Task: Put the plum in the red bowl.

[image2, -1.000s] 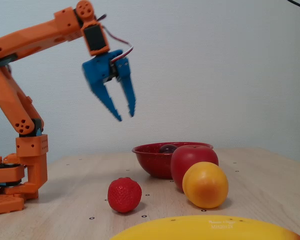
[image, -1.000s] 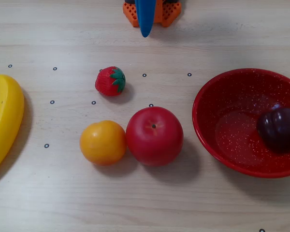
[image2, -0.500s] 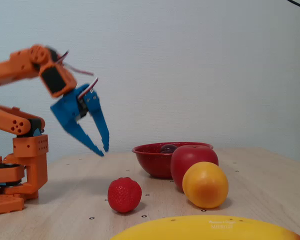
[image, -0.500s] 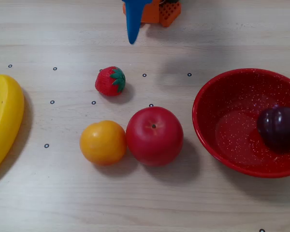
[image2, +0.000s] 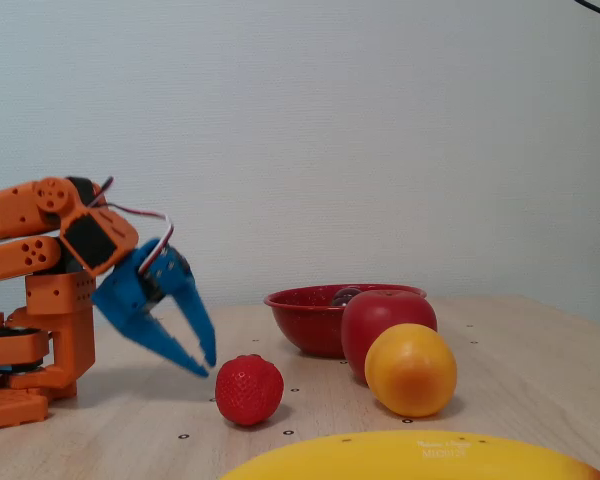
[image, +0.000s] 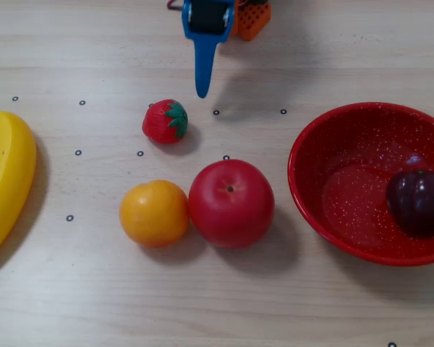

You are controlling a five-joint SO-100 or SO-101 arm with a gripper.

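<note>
The counter (image: 94, 303) was pale wood grain with little black ring marks. Sitting right on it: a banana (image: 7, 184), strawberry (image: 165, 121), orange fruit (image: 154, 213) touching the apple (image: 231, 203), and the red bowl (image: 325, 210) on the right.

There are almost no words to read here. In a fixed view, the banana (image2: 420, 458), which lies low down and off to the right of the gripper (image2: 202, 362), has a tiny pale mark on its peel. It looks like printed letters, but they are too small and blurry to make out.
</note>
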